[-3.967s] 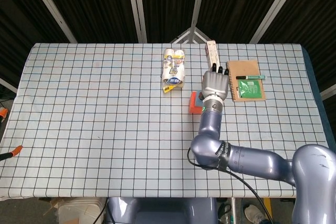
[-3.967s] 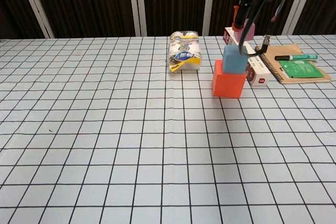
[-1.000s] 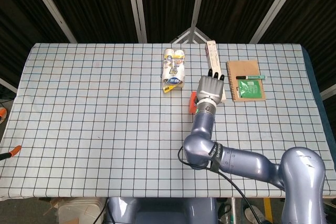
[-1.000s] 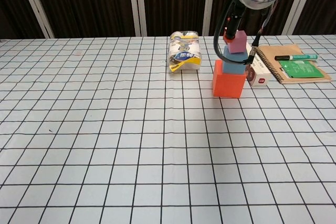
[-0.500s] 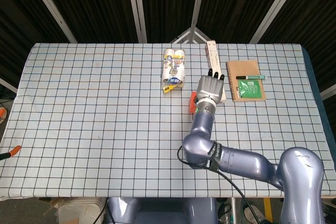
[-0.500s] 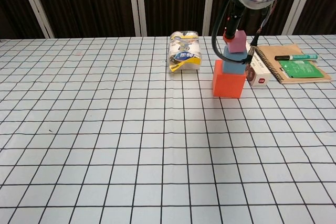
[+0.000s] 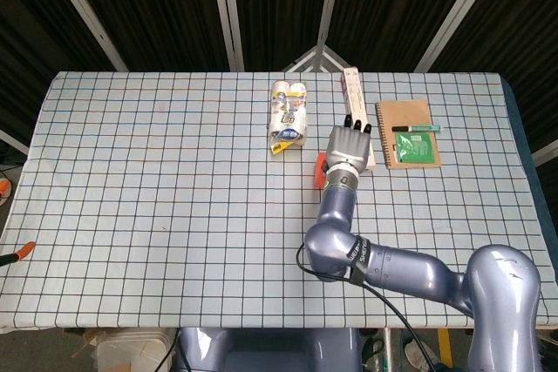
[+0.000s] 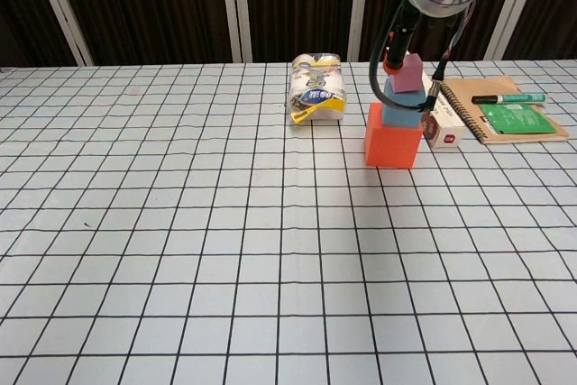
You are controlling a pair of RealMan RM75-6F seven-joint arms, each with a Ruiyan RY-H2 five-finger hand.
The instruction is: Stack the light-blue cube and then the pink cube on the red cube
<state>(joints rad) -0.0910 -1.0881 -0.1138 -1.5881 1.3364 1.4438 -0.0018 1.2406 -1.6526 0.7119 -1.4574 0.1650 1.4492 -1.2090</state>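
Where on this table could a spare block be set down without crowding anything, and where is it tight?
Free: the whole checked cloth left of the tissue pack, and the near strip in front of the red cube. Crowded: the far right, where the cube stack, white box, notebook and right hand sit close together.

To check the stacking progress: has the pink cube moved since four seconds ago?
Yes. The pink cube came down and forward onto the light-blue cube, away from the white box.

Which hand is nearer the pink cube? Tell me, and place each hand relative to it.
Right. The right hand is directly over the pink cube, which sits atop the light-blue cube on the red cube. The left hand is in neither view.
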